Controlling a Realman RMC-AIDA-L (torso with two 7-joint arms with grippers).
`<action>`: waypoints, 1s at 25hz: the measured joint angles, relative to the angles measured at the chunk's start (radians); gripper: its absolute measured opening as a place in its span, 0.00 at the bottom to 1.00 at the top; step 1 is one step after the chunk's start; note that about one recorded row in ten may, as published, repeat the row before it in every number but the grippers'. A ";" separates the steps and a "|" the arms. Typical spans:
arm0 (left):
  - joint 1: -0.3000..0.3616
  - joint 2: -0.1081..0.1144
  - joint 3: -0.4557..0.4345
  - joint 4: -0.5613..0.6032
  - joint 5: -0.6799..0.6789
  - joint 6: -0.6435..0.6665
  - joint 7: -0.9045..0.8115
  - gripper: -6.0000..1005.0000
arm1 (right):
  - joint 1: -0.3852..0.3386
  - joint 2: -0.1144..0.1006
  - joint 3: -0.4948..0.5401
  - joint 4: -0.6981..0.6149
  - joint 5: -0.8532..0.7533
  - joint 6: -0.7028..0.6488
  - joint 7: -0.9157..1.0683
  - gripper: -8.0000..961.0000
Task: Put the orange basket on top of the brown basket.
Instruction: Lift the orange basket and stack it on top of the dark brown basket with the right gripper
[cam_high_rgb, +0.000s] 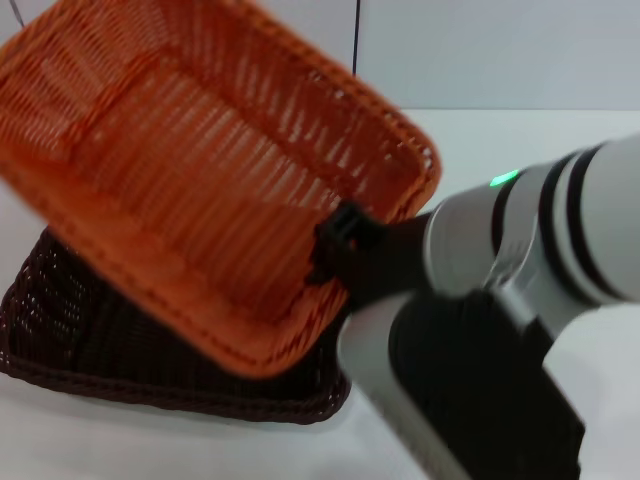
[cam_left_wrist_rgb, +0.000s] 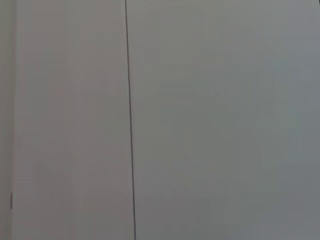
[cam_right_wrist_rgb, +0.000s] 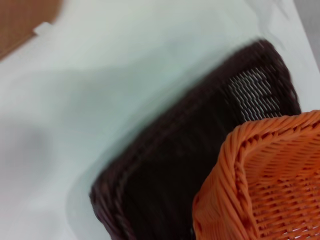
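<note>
Holding the orange basket (cam_high_rgb: 200, 170) tilted in the air above the brown basket (cam_high_rgb: 90, 340) on the white table (cam_high_rgb: 500, 130), right gripper (cam_high_rgb: 335, 245) clamped on its rim. No readable writing anywhere.

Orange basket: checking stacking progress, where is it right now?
In the head view the orange basket is tilted on the left, above the brown basket, held at its rim by the right pincer.

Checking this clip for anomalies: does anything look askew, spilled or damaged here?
Only the orange basket looks askew: it is tilted steeply in the air above the brown basket, held at its rim by the right gripper, not yet nested. The brown basket sits flat on the table. No spill or damage shows.
</note>
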 joint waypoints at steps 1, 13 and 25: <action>0.001 0.000 0.004 -0.001 0.000 0.000 0.000 0.72 | -0.006 0.000 -0.020 0.002 0.000 0.012 -0.012 0.16; 0.004 0.000 0.036 -0.001 -0.016 -0.003 -0.015 0.72 | -0.094 0.003 -0.198 0.063 -0.187 0.149 0.043 0.17; -0.009 0.006 0.051 0.000 -0.016 -0.019 -0.016 0.72 | -0.152 0.003 -0.295 -0.005 -0.225 0.150 0.097 0.50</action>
